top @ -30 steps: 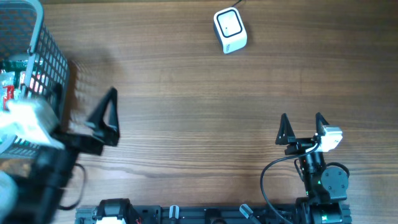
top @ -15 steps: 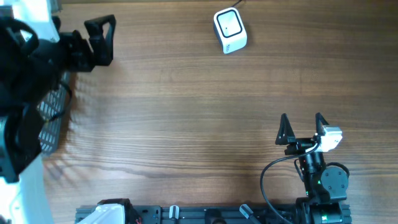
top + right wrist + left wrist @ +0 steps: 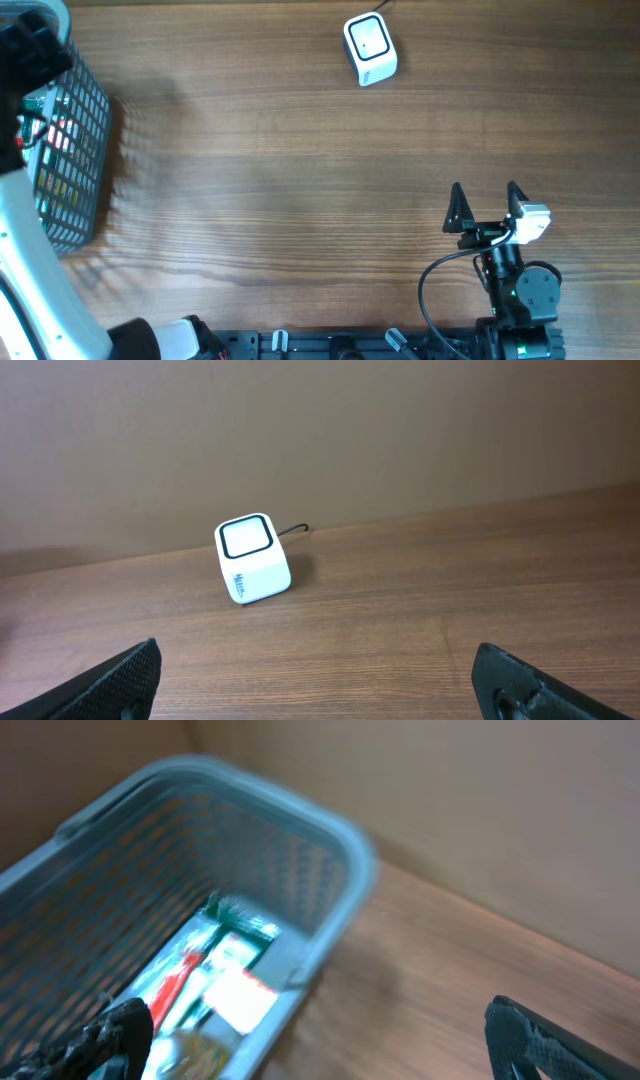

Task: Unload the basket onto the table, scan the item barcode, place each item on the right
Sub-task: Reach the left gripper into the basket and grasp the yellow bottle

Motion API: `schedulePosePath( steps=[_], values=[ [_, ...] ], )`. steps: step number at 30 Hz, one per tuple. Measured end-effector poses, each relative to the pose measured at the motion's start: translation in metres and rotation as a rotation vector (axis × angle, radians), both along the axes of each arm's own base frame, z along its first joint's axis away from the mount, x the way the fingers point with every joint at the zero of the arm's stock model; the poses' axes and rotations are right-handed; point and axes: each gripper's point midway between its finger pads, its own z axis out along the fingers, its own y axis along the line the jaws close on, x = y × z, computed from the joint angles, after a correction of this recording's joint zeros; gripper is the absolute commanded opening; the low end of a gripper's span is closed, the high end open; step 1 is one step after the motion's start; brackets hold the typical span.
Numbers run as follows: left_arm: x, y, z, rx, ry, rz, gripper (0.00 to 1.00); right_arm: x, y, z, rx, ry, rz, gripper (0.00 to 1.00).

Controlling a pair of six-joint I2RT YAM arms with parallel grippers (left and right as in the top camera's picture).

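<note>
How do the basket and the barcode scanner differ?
The basket is grey open mesh; the barcode scanner is a solid white block with a dark-framed window. The basket is far larger. The basket sits at the left edge of the wooden table, holding packaged items; the scanner stands at the far side. Both rest on the table.

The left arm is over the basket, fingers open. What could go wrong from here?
The left end effector hangs open over the basket rim; a finger may catch the mesh and drag it. The packets inside lie packed together, so it may pinch two. The scanner stands far across the table; a loosely held packet could slip underway.
</note>
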Motion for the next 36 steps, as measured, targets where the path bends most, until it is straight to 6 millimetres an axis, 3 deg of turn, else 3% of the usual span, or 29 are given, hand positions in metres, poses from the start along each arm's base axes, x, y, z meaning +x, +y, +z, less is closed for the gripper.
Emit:
schedulePosePath(
  steps=[6,8,13,16,19,25,36],
  values=[
    [-0.023,0.059,-0.045,-0.109,0.091,0.218,1.00,0.000,0.000,0.000,0.000,0.000,0.000,1.00],
    [-0.031,0.074,-0.069,-0.145,0.130,0.277,1.00,0.000,0.000,0.000,0.000,0.000,0.000,1.00],
    [-0.039,0.088,-0.125,-0.206,0.224,0.331,1.00,0.000,0.000,0.000,0.000,0.000,0.000,1.00],
    [-0.043,0.093,-0.149,-0.228,0.265,0.348,1.00,0.000,0.000,0.000,0.000,0.000,0.000,1.00],
    [-0.044,0.095,-0.160,-0.238,0.279,0.352,1.00,0.000,0.000,0.000,0.000,0.000,0.000,1.00],
    [-0.034,0.090,-0.159,-0.252,0.257,0.295,1.00,0.000,0.000,0.000,0.000,0.000,0.000,1.00],
    [-0.024,0.098,-0.176,-0.282,0.273,0.283,1.00,0.000,0.000,0.000,0.000,0.000,0.000,1.00]
  ],
)
